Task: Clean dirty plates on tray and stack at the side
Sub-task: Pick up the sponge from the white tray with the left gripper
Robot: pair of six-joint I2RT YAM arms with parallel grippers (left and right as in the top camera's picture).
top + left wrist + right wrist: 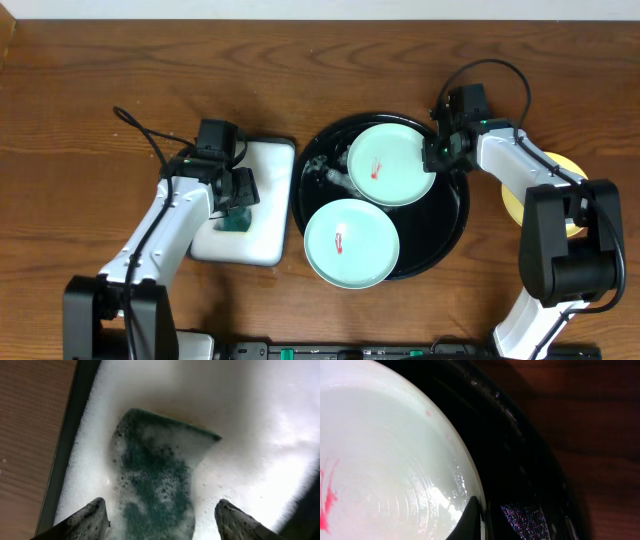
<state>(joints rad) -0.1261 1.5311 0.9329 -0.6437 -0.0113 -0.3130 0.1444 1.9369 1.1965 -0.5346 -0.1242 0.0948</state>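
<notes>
The black tray [455,215] holds two mint plates, each with a red smear: a far one [395,165] and a near one [350,242]. A yellow plate [512,207] lies on the table to the right of the tray, partly under my right arm. My right gripper [437,152] is at the far plate's right rim. In the right wrist view the gripper [487,520] has one finger on top of the plate [385,460] and one outside its rim, over the tray [530,450]. My left gripper [237,200] is open, straddling a foamy green sponge [155,475].
The sponge [235,220] lies in a white rectangular dish [265,200] left of the tray; foam covers the dish floor [250,435]. A wet greyish patch [335,175] sits on the tray's left part. Bare wooden table surrounds everything.
</notes>
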